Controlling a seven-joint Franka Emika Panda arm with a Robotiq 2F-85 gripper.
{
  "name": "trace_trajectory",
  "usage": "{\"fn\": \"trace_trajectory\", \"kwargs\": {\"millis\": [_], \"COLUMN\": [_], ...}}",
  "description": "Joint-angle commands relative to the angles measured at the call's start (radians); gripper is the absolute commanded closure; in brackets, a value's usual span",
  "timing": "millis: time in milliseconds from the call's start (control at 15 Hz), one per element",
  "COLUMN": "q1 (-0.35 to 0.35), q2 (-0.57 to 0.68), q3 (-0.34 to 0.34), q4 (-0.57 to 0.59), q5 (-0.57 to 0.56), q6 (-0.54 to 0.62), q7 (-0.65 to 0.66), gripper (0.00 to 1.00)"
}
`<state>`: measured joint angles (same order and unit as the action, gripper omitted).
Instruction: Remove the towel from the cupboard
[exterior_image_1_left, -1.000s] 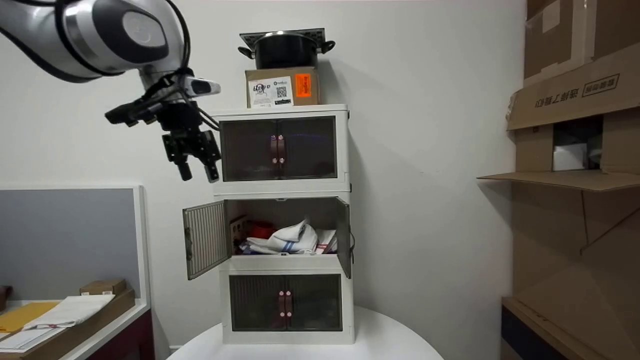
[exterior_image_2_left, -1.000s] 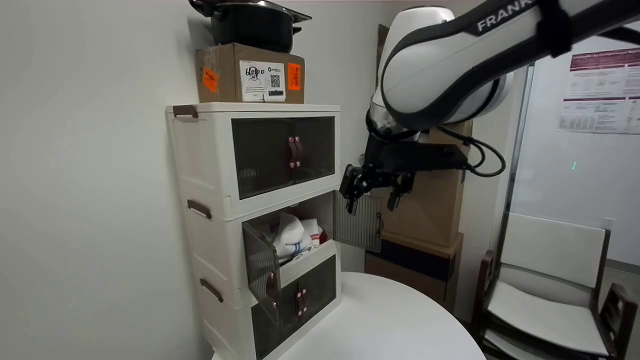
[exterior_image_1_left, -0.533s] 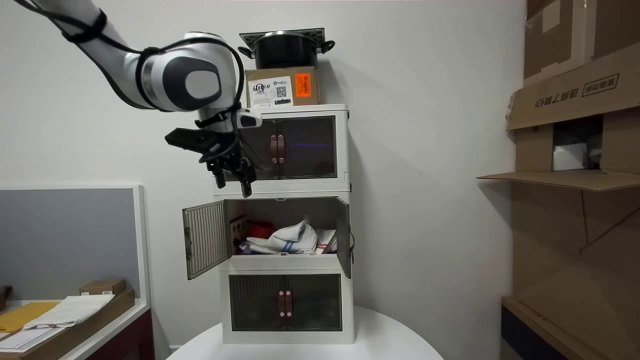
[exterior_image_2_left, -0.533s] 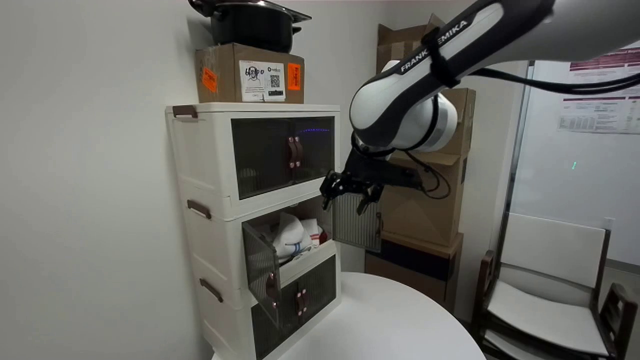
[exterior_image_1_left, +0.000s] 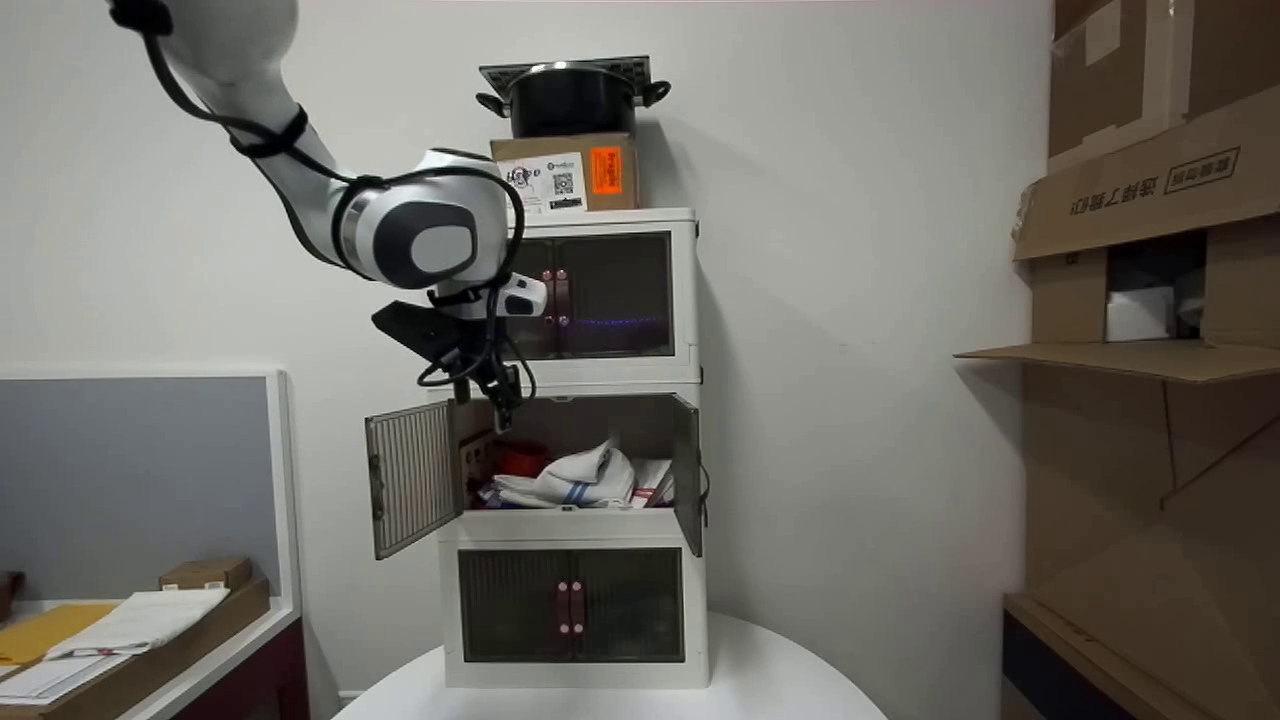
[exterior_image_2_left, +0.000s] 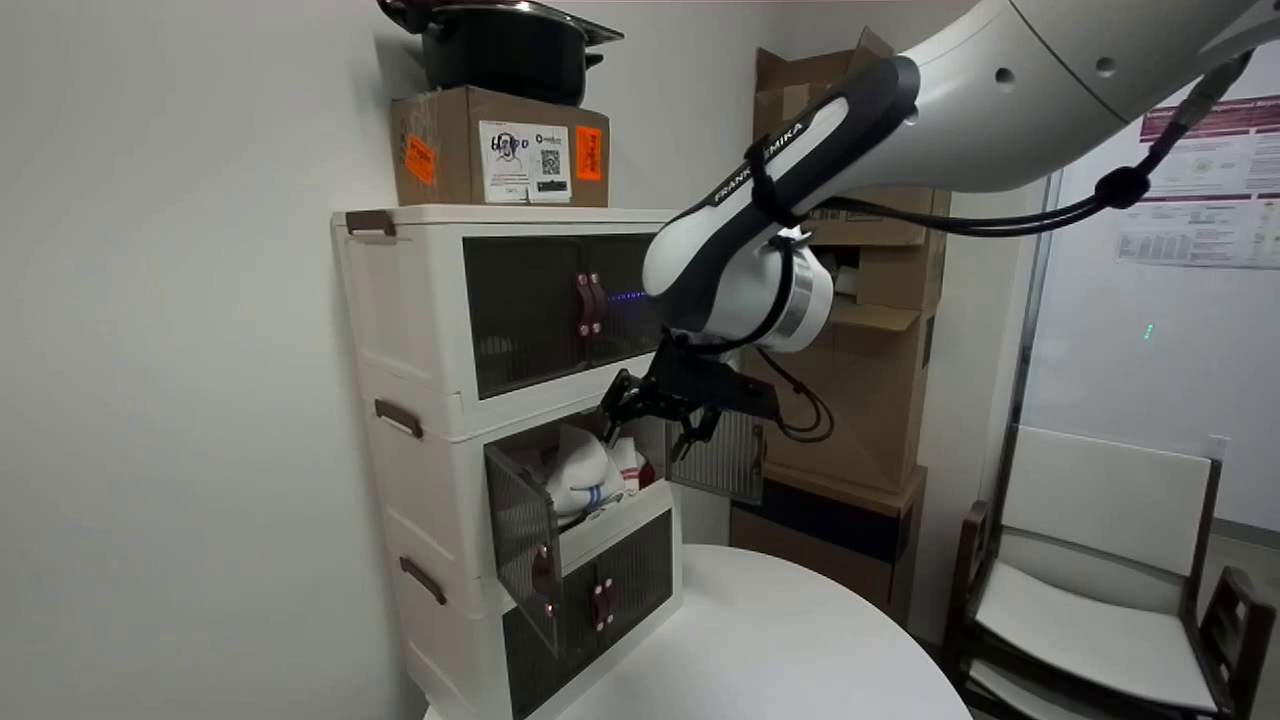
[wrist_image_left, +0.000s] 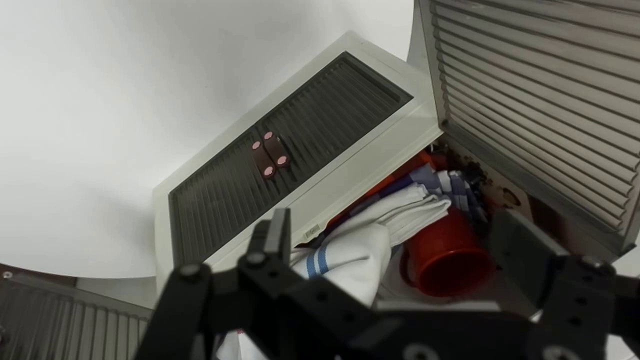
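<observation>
The white towel with blue stripes (exterior_image_1_left: 590, 482) lies bunched in the open middle compartment of the cupboard (exterior_image_1_left: 570, 527). It also shows in an exterior view (exterior_image_2_left: 580, 478) and in the wrist view (wrist_image_left: 357, 255). My gripper (exterior_image_1_left: 482, 407) is open and empty, near the top of the compartment's opening, and it also shows in an exterior view (exterior_image_2_left: 645, 443). In the wrist view my gripper (wrist_image_left: 397, 232) has its fingers wide apart. Part of the towel and a red mug (wrist_image_left: 447, 252) show between them. The gripper hides the towel's lower part there.
Both middle doors stand open, a ribbed door (exterior_image_1_left: 412, 482) and another door (exterior_image_1_left: 688, 475). A red-striped white cloth (exterior_image_2_left: 626, 460) and a blue checked cloth (wrist_image_left: 432, 180) share the compartment. A pot (exterior_image_1_left: 570, 102) tops a cardboard box (exterior_image_2_left: 500, 150) on the cupboard. A white table (exterior_image_2_left: 790, 640) lies below.
The arm has come down and closer to the cupboard, from above and beside it to the middle compartment's opening. The gripper stays open. The towel and doors have not moved.
</observation>
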<state>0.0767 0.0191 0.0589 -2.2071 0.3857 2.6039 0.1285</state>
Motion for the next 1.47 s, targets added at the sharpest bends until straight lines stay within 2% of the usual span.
{"fn": "trace_trajectory", "kwargs": {"millis": [0, 267, 667, 800, 867, 1200, 1400], "q1": [-0.005, -0.004, -0.014, -0.024, -0.042, -0.176, -0.214], "q2": [0.002, 0.009, 0.097, 0.146, 0.175, 0.300, 0.368], "q3": [0.004, 0.004, 0.005, 0.011, 0.035, 0.183, 0.188], "q4": [0.004, 0.006, 0.035, 0.065, 0.095, 0.270, 0.322], "q5": [-0.003, -0.023, 0.004, 0.067, 0.141, 0.479, 0.512], "q6": [-0.002, 0.022, 0.306, 0.368, 0.379, 0.316, 0.279], "q7": [0.004, 0.027, -0.036, -0.098, -0.163, -0.506, -0.563], "gripper": [0.00, 0.00, 0.00, 0.00, 0.00, 0.00, 0.00]}}
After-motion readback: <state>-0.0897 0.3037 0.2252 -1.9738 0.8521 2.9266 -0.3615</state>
